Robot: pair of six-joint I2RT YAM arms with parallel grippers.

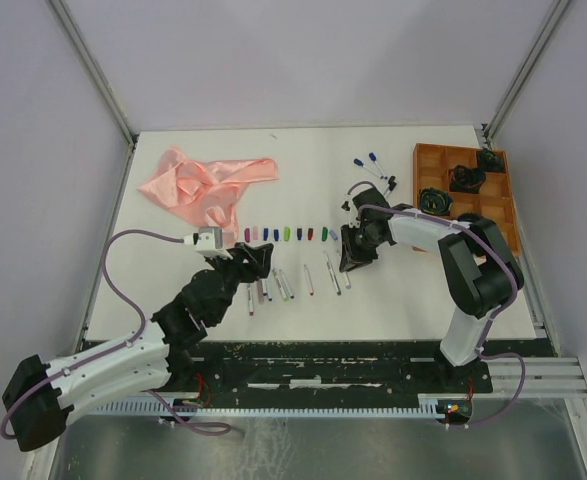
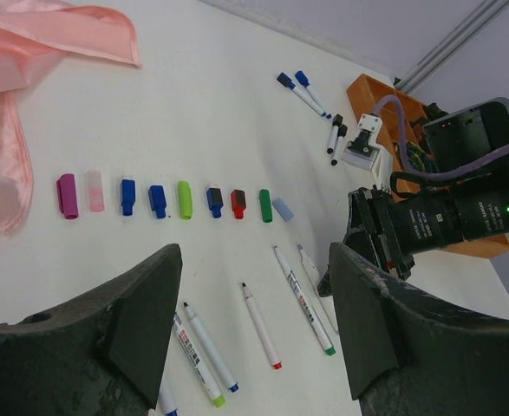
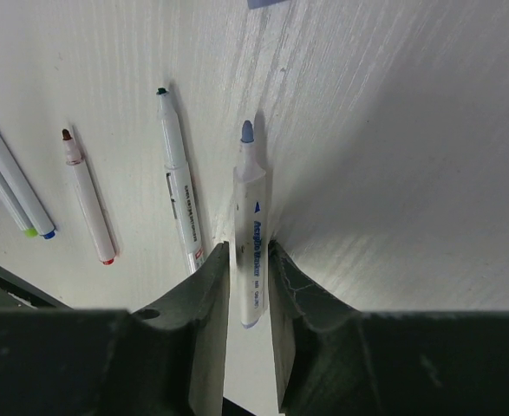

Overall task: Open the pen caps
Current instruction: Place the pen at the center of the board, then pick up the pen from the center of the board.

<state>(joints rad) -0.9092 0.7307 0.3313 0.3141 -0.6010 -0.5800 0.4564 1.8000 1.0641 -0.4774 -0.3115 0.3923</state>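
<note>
- Your right jaws are slightly open around one uncapped white pen [image 3: 250, 195], just on the near side of the row of caps [image 2: 185, 199] on the desk [image 2: 237, 113].
- Your left jaws gape wide and empty by more pens [image 2: 260, 325] near that row.

Pen caps [image 2: 185, 199] purple, pink, blue, green, red, grey; pens [image 3: 252, 195] white-barrelled; cloth [image 1: 208, 185] pink; tray [image 1: 501, 210] orange.

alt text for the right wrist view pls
The right tool's two black fingers stand slightly open around the barrel of an uncapped white marker pen with a blue-grey tip, which lies on the white table. Left of it lie more uncapped white pens.
</note>
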